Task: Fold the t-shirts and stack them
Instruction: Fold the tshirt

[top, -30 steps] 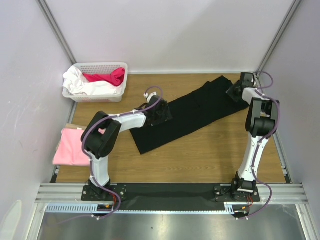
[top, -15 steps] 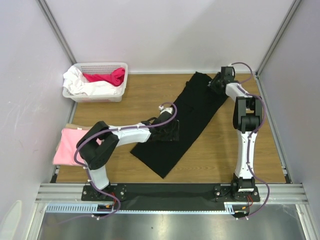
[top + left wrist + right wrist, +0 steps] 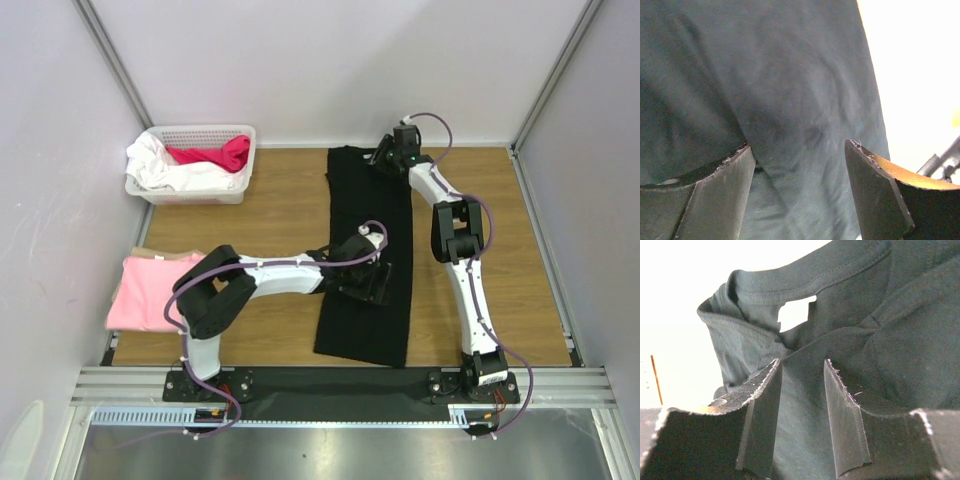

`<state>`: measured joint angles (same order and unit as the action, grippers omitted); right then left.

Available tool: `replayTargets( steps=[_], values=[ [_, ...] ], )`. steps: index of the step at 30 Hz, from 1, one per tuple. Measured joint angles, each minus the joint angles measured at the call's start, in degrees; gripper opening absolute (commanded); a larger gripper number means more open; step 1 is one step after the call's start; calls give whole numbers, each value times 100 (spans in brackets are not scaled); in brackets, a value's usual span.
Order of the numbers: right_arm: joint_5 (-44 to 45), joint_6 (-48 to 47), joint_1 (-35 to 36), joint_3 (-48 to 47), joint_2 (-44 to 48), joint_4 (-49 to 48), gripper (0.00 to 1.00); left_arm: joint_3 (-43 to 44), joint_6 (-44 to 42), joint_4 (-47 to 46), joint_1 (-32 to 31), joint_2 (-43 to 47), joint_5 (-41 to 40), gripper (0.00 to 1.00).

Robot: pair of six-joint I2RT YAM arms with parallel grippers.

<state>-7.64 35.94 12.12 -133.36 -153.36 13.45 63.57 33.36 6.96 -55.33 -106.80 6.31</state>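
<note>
Black t-shirt (image 3: pixel 360 200) lies as a long narrow strip on the wooden table (image 3: pixel 270 200), running from 12 o'clock down towards 6 o'clock, a little right of centre in the overhead view. Its far end is bunched, its near end flat and squared. No chest mark can be made out from above.

Pink t-shirt (image 3: pixel 140 290): folded flat at 9 o'clock on the table's left edge, well apart from the black one. The left arm's elbow hides part of it.

White plastic basket (image 3: pixel 190 192): 10 o'clock corner, holding white cloth (image 3: pixel 150 165) and red cloth (image 3: pixel 215 153), both heaped loosely.

Left gripper (image 3: pixel 800 145): reaches across to the middle of the black strip, at about 5 o'clock from the table's centre. Jaws spread wide, released, with the cloth passing smooth beneath them (contact with the fabric not clear).

Right gripper (image 3: pixel 801 362): at the strip's far end, 12 o'clock. A ridge of black cloth rises between the two fingers (image 3: pixel 760 410), with a stitched hem just beyond it. Jaws partly apart; whether they grasp the fold or merely stand around it, I cannot tell.
</note>
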Motion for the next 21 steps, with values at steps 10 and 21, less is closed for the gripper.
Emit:
replayTargets(
  steps=[10,21],
  values=[
    [-260,111,319,-81,-85,-92,47,297,-149,-33,-256,-249,433,77],
    [-1241,22,162,-474,57,184,73,544,-229,898,-142,-50,293,84]
  ],
)
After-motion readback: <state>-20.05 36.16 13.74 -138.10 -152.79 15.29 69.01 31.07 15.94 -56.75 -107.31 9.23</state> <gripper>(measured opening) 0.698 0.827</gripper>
